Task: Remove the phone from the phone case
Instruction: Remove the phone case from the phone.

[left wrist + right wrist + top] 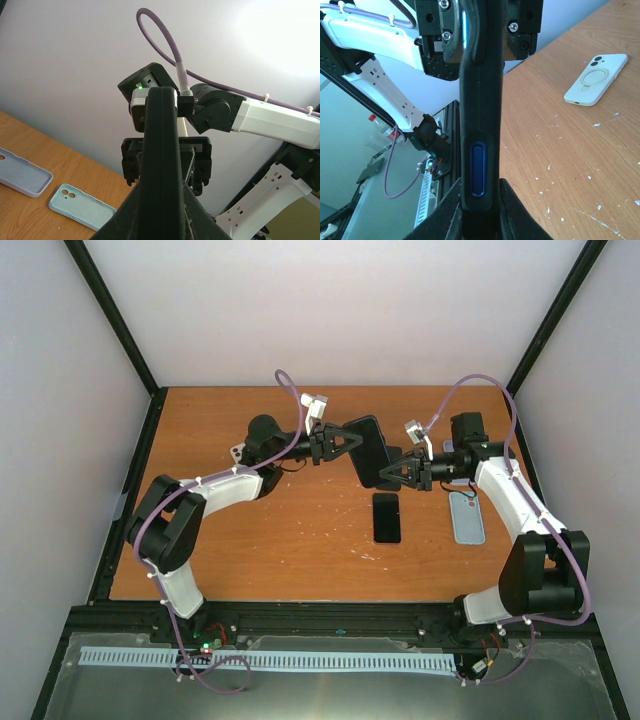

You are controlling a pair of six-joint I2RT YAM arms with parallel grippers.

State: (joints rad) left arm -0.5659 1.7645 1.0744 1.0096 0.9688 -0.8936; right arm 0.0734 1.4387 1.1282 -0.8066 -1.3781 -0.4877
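The cased phone (368, 448) hangs in the air above the middle of the wooden table (250, 540), gripped at both ends. The left gripper (350, 443) is clamped on its far-left end and the right gripper (393, 473) on its near-right end, so neither arm has to reach. Its long axis runs straight from one gripper to the other, and it is held roughly flat, with the blue side button (478, 169) just above the right fingers. Peeling the case off will likely mean one end letting go and taking a new hold on the rim alone. Below it lie a bare black phone (387, 517) and a pale blue case (466, 517). A lavender case (22, 172) and a cream ringed case (596, 79) lie farther off, and none of them blocks the way.
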